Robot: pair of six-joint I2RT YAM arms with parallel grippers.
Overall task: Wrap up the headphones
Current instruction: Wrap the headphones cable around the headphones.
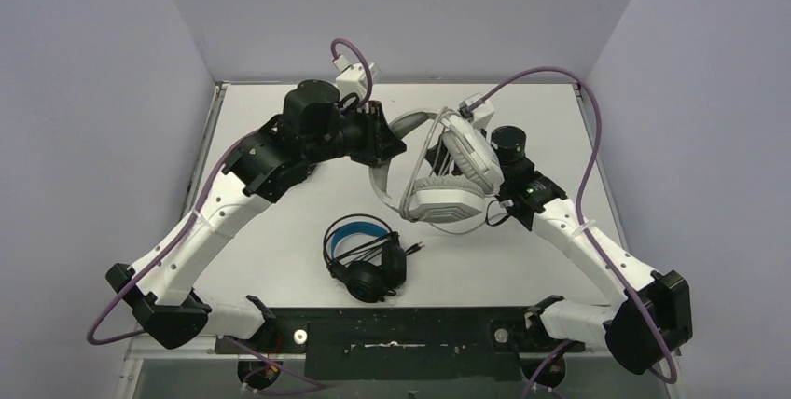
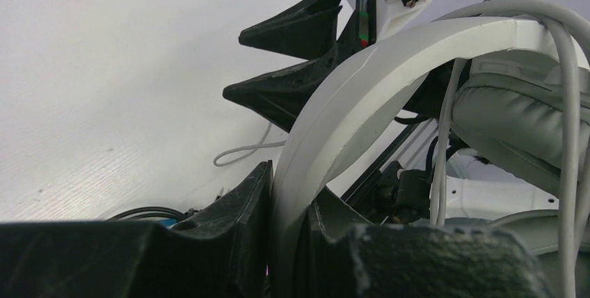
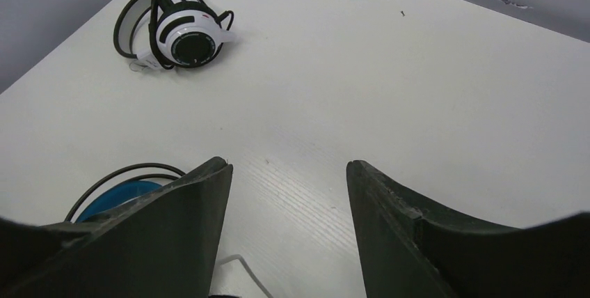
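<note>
In the top view my left gripper (image 1: 396,144) is shut on the white headband (image 2: 327,117) of a white headset (image 1: 448,180), holding it above the table. Pale cable (image 2: 567,124) runs over its grey ear pad (image 2: 508,124). My right gripper (image 3: 289,166) stands open just behind that headset with nothing between its fingers. Its two black fingers (image 2: 299,30) also show in the left wrist view, spread apart. A black headset with a blue-lined headband (image 1: 364,254) lies near the front. A white headset with a black ear-cup centre (image 3: 182,30) lies farther off on the table.
A loose loop of pale cable (image 2: 240,150) lies on the white table (image 1: 280,259). Grey walls close in the table on three sides. The arms' black base bar (image 1: 392,329) runs along the near edge.
</note>
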